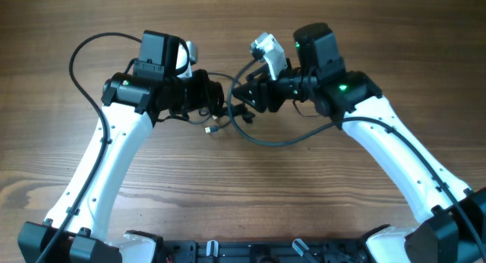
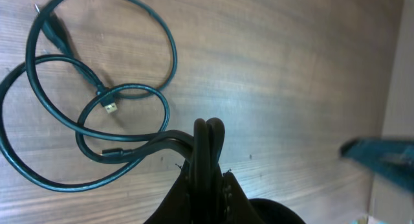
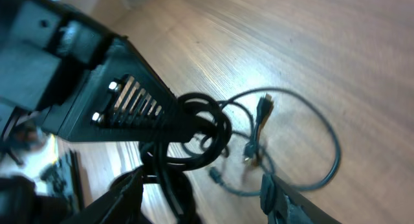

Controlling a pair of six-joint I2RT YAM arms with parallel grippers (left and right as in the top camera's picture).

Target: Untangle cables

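The cables (image 1: 282, 141) are thin black cords. One part is a clump held up between the two grippers, and a loose loop with small plug ends lies on the wooden table. My left gripper (image 1: 209, 96) is shut on a cable strand (image 2: 165, 140), and loops of cable (image 2: 129, 91) lie on the wood to the left of its fingers (image 2: 208, 128). My right gripper (image 1: 244, 100) is open. In the right wrist view its two fingers (image 3: 197, 195) stand either side of the coiled clump (image 3: 208, 120) that hangs from the left gripper. The loose loop (image 3: 331, 143) lies beyond.
The wooden table (image 1: 250, 194) fills the views. The arms' black base bar (image 1: 266, 251) runs along the front edge. A thick black arm wire (image 1: 76, 58) arcs at the far left. A blurred teal part (image 2: 381, 158) shows at the right of the left wrist view.
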